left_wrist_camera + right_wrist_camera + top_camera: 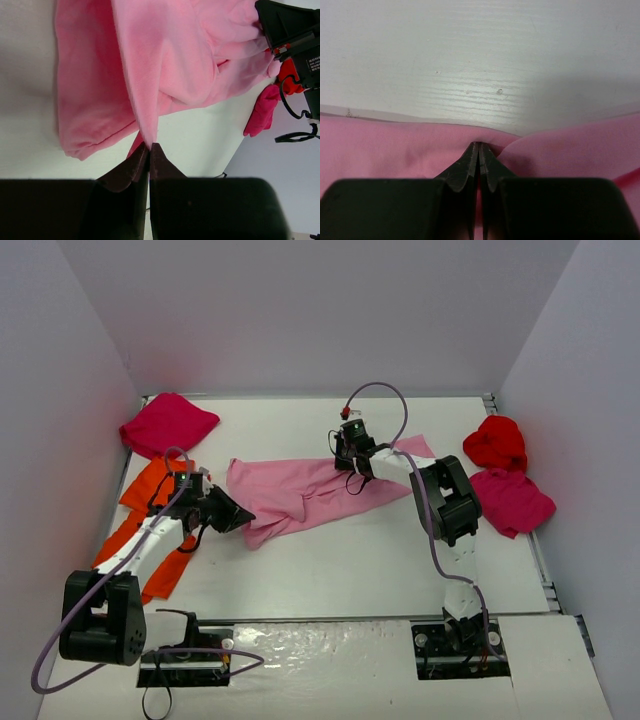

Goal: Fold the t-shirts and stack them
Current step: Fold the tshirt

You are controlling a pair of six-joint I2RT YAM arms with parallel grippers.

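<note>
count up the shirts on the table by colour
light pink shirt: 1
orange shirts: 2, overlapping
magenta shirts: 2
bright red shirt: 1
total: 6

A white bench (400,570) takes up the middle of the scene, its top matt, with a faint wood grain that shows close up in the right wrist view, where a few small specks and dents (499,92) mark it. Plain pale grey panels close it in on three sides: a back wall (320,310), a left wall (50,440) and a right wall (590,420). A thin metal rail (542,575) runs along the bench's right edge. At the near edge lies a glossy, slightly wrinkled white sheet (330,645)
</note>
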